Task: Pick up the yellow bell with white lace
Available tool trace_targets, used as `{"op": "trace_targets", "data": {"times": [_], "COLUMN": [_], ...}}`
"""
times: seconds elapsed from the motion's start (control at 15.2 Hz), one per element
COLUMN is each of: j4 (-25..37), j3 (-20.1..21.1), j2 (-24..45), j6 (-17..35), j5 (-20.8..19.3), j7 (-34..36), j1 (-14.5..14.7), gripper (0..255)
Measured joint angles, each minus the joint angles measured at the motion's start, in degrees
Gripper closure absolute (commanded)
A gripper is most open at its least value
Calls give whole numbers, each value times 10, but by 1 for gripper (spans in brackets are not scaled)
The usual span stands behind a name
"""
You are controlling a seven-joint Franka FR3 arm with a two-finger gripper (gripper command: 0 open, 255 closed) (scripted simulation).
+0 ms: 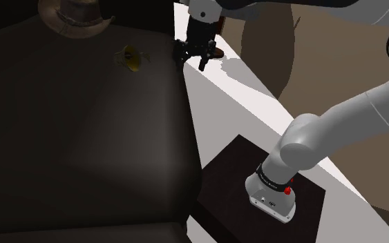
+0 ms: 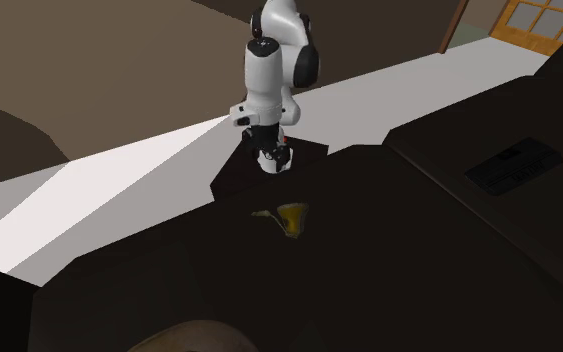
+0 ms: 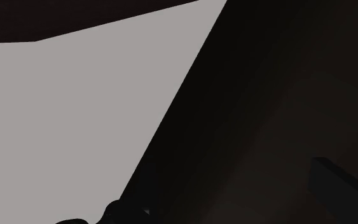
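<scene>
The yellow bell lies tipped on its side on a wide dark surface; it is also seen in the second exterior view. My black gripper hangs over that surface's edge, to the right of the bell in the shoulder view and apart from it. From the second exterior view the gripper is behind the bell. In the wrist view the gripper is open, its fingers standing wide apart over the dark edge and pale floor with nothing between them.
A brown hat rests on the dark surface beyond the bell. A pale floor strip runs between the surface and the dark stand. A flat dark panel lies on furniture at the second exterior view's right.
</scene>
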Motion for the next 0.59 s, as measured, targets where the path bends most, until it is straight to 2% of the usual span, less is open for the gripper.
{"op": "trace_targets", "data": {"times": [0.33,0.59], "j4": [87,172], "j3": [45,86], "j2": [77,149], "j6": [14,15], "j5": [-22,-57], "j7": [62,122], "j1": [0,4], "gripper": [0,0]}}
